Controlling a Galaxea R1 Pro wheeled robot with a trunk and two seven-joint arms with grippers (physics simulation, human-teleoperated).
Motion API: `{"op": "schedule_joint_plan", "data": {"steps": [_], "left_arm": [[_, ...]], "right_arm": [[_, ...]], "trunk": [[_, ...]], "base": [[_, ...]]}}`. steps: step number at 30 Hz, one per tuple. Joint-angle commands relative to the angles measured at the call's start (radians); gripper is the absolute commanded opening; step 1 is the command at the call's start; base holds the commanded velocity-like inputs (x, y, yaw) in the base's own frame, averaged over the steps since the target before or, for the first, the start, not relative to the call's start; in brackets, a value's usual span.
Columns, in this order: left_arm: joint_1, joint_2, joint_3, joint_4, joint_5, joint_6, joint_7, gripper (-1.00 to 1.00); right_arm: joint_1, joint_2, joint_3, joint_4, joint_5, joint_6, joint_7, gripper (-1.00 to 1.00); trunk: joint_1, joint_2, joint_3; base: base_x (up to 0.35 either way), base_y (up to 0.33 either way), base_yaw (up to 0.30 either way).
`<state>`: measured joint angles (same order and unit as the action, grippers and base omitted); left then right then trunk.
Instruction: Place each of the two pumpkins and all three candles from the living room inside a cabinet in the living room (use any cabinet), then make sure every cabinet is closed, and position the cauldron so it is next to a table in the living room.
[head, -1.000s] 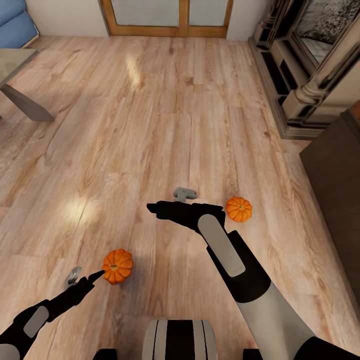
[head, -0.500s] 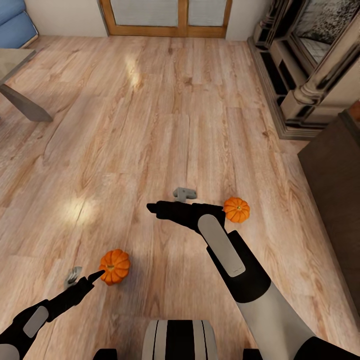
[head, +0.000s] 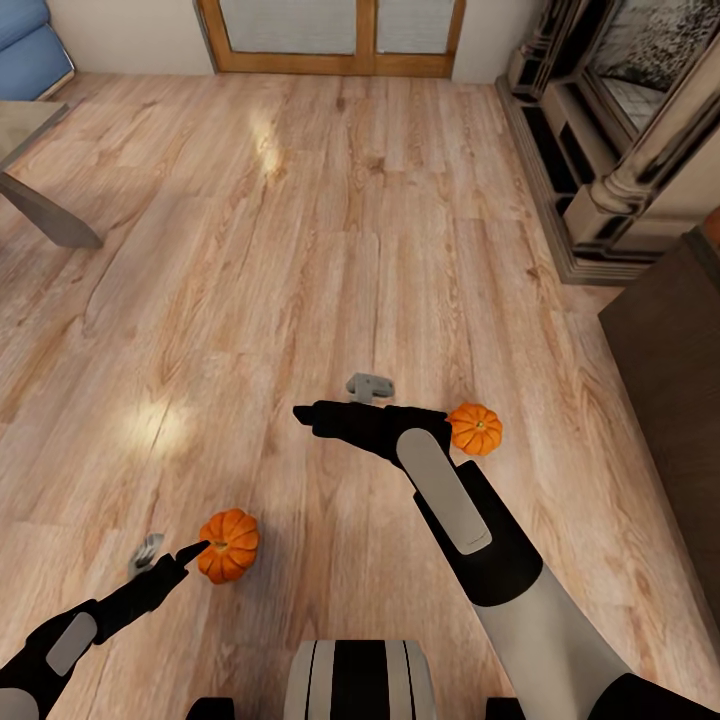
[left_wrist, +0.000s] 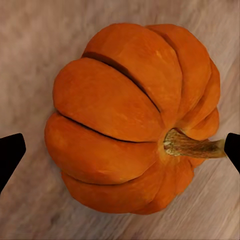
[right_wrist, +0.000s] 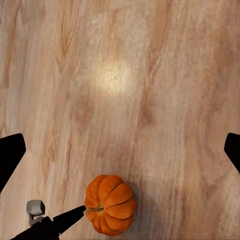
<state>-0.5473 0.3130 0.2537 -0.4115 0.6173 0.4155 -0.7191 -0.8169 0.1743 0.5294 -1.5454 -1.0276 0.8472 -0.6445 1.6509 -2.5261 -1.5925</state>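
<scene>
A ribbed orange pumpkin (left_wrist: 125, 120) is sitting upright on the light wood floor (left_wrist: 30, 55), its short brown stem (left_wrist: 192, 146) on top, toward one dark fingertip (left_wrist: 233, 150) of the left claw (left_wrist: 120, 152). The other fingertip is showing at the opposite edge, clear of the pumpkin. The claw is standing wide apart, straddling the pumpkin without touching its sides.

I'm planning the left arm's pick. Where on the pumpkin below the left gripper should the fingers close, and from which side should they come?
Probably from straight above, closing across the ribbed sides of the pumpkin at its widest girth. It sits upright on the floor, stem on top, but the stem offers little to grip. The left gripper is open and already straddles it.
</scene>
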Motion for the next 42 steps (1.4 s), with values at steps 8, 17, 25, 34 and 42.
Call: {"op": "schedule_joint_plan", "data": {"steps": [8,17,25,34,42], "left_arm": [[-0.001,0.000,0.002,0.000,0.005,0.006,-0.002,1.00],[0.000,0.000,0.004,0.002,0.007,0.006,-0.003,1.00],[0.000,0.000,0.004,0.002,0.007,0.006,-0.005,1.00],[0.000,0.000,0.004,0.002,0.006,0.002,-0.005,1.00],[0.000,-0.002,0.004,0.002,0.006,0.002,-0.005,1.00]], "right_arm": [[-0.001,0.000,0.000,-0.001,-0.009,0.001,-0.010,1.00],[-0.001,0.000,0.001,-0.002,-0.009,0.001,-0.010,1.00],[-0.001,0.000,0.001,-0.002,-0.009,0.001,-0.009,1.00],[-0.001,0.000,0.001,-0.002,-0.009,0.000,-0.009,1.00],[-0.001,0.000,0.001,-0.002,-0.010,0.000,-0.009,1.00]], "trunk": [[0.000,0.000,-0.001],[0.001,-0.001,-0.012],[0.002,-0.001,-0.020],[0.004,-0.002,-0.032],[0.005,-0.003,-0.047]], "base": [[0.009,0.005,0.000],[0.000,0.000,0.000],[0.000,0.000,0.000],[0.000,0.000,0.000],[0.000,0.000,0.000]]}}
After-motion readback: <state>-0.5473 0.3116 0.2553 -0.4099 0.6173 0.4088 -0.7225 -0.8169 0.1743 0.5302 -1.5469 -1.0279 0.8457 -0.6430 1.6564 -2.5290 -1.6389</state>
